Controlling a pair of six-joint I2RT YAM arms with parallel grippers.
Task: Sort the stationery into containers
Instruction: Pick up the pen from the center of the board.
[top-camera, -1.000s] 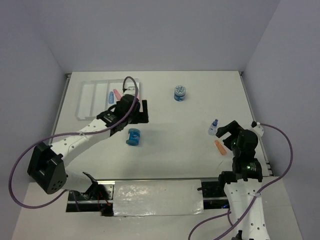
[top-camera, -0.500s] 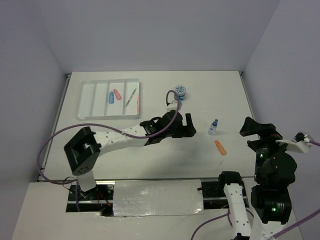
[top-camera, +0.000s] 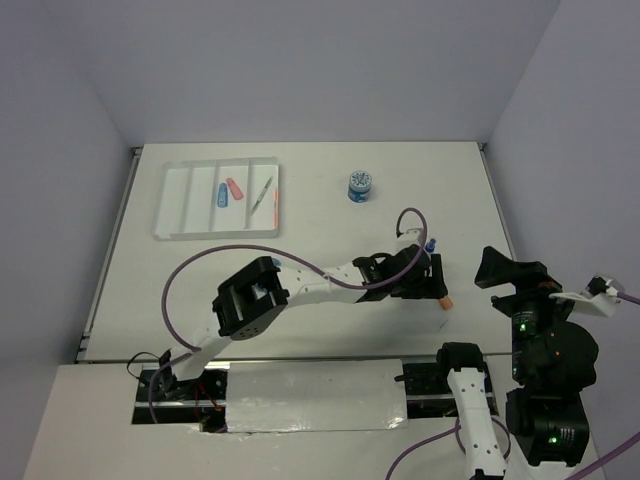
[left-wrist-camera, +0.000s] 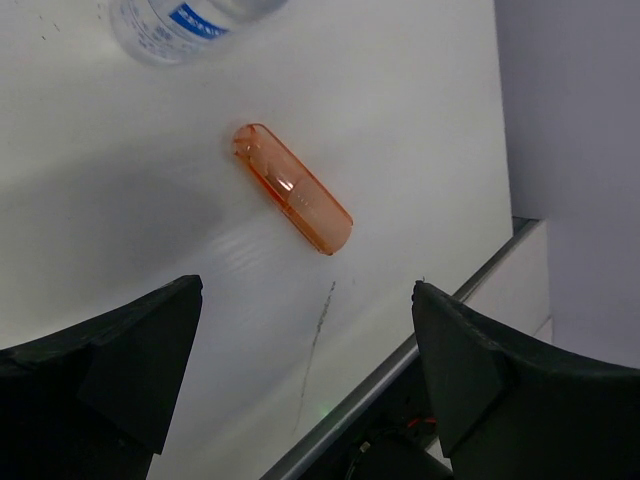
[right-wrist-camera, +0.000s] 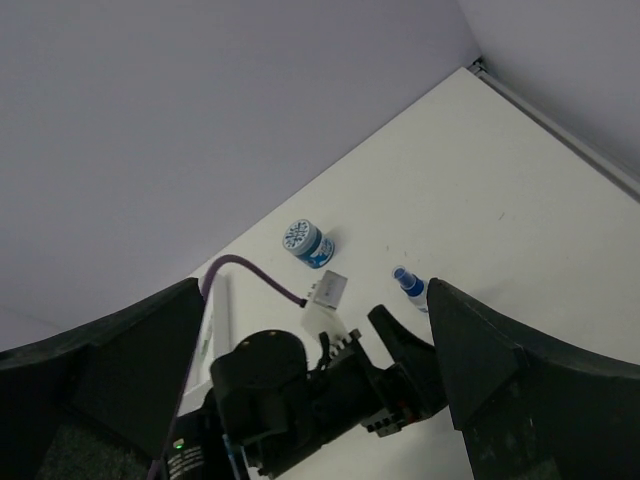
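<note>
Orange stubby piece (left-wrist-camera: 293, 203) centred just ahead of wide-open left pincer (left-wrist-camera: 305, 290), untouched

Surface (top-camera: 330, 215): white, flat, rectangular, with a thin dark scuff mark (left-wrist-camera: 318, 345) near one edge.
Walls (top-camera: 300, 70): plain pale lilac-grey, on three sides.
Metal rail (top-camera: 330, 358): along the near edge.
Panel (top-camera: 315, 396): whitish, rectangular, just beside the rail.

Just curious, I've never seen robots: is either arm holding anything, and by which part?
Nothing is held. The left gripper hangs open above the orange stubby piece, not touching it; the right gripper is open and empty.
</note>
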